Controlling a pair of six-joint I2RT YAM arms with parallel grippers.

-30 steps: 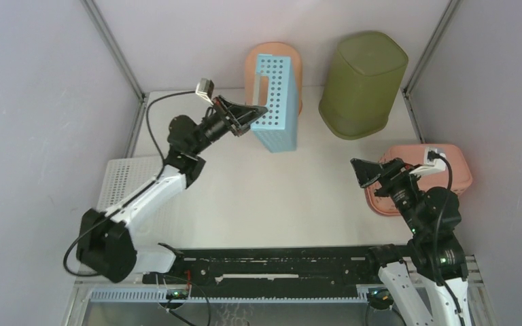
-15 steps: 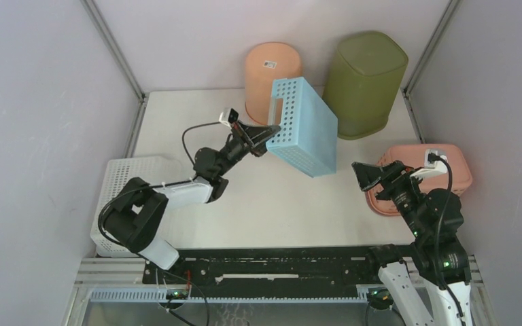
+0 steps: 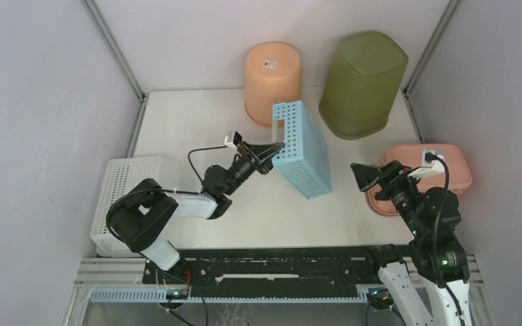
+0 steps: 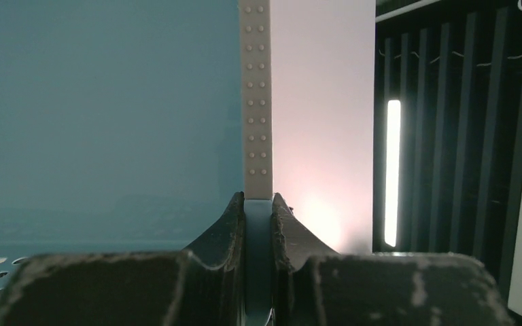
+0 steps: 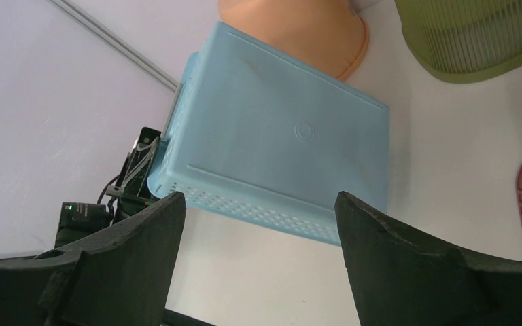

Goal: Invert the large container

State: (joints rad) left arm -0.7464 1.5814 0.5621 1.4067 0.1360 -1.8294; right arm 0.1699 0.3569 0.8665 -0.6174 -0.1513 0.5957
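Left gripper [image 3: 274, 149], clamped on the rim of the blue basket [image 3: 306, 153], has swung it from twelve o'clock toward centre, so it now looks about half flipped.

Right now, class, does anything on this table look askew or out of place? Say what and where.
The blue basket, mid-table, is askew: it is tipped on its side, its flat base facing right, with the left gripper shut on its rim. Nothing looks spilled or broken.
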